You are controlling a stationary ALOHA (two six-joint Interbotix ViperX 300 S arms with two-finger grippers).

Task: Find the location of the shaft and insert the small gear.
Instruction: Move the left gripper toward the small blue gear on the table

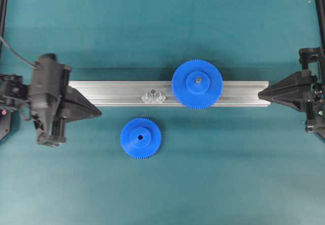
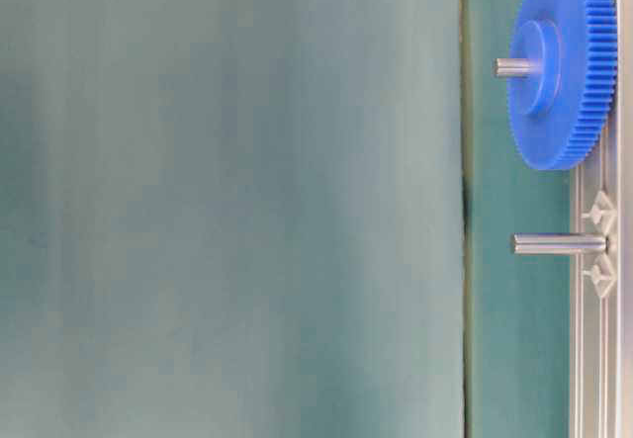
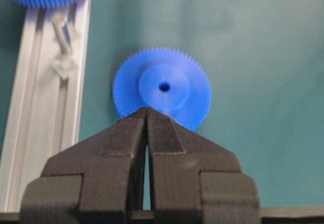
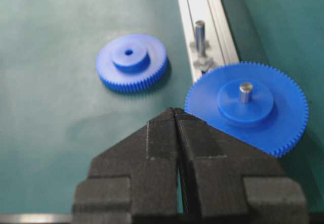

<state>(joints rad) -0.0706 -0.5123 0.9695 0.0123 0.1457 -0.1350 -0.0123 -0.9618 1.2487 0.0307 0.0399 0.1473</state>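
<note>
Teal desk [image 1: 162,184], one aluminium rail [image 1: 117,93] lying across its middle, running left to right in the overhead view.

Item 1: the shaft [image 1: 153,91], a small upright grey pin on a clear faceted base, seated in the rail's channel near mid-length. It stands bare, with nothing on it. In the table-level view the pin [image 2: 559,244] projects from the rail, apart from the larger gear's pin.

Item 2: the small gear [image 1: 140,138], blue, toothed, raised hub with dark centre hole. It lies flat on the desk, just off the rail's near long edge, a little left of the shaft and apart from it. Nothing touches it.

Item 3: large blue gear [image 1: 197,84], seated on a second pin on the rail, right of the shaft, its rim overhanging both rail edges.

Item 4: left gripper [image 1: 95,113], at the rail's left end, tips over the desk by the rail's near edge. Jaws closed, pads pressed together, holding nothing. From its wrist camera the tips [image 3: 147,112] point at the small gear [image 3: 162,90].

Item 5: right gripper [image 1: 261,93], at the rail's right end. Jaws closed and empty; its tips [image 4: 175,112] point toward the large gear.
</note>
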